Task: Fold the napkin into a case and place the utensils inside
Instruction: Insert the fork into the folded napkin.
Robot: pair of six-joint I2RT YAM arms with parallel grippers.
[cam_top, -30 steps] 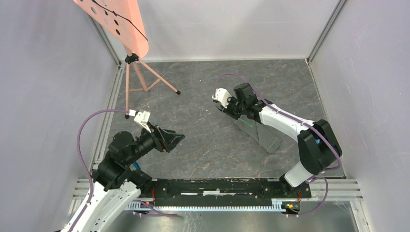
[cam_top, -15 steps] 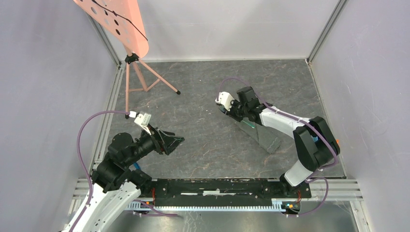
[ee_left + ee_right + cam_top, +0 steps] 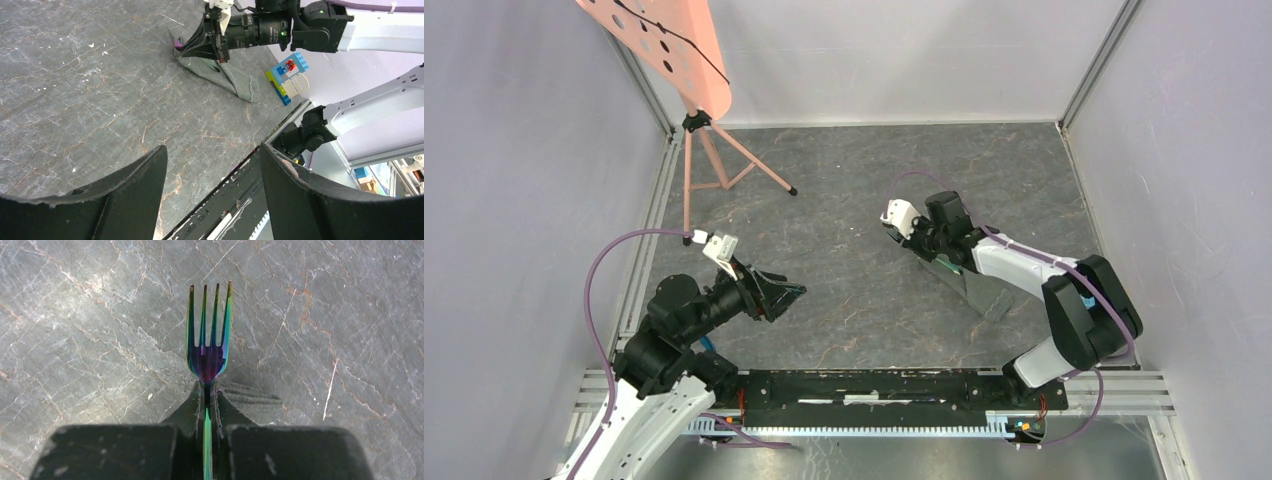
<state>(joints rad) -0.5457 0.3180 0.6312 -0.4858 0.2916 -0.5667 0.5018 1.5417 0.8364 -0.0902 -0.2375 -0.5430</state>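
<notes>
A: First entry, location?
B: Narrow folded dark grey cloth case (image 3: 972,287), lying on the grey slate surface (image 3: 844,200) right of centre, running from far-left to near-right.
A: Second?
B: Thin iridescent metal fork (image 3: 207,342), pinched in the right jaws at the case's far end, tines beyond the cloth.
A: Remainder?
B: Chunky blue-and-white plastic block (image 3: 287,77), near the case's near end. Pink metal tripod stand (image 3: 714,160), far-left corner. Left jaws, left of centre, well apart from the case.

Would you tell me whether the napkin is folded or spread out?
Folded: the napkin lies as a narrow flat strip, not an open square.
</notes>
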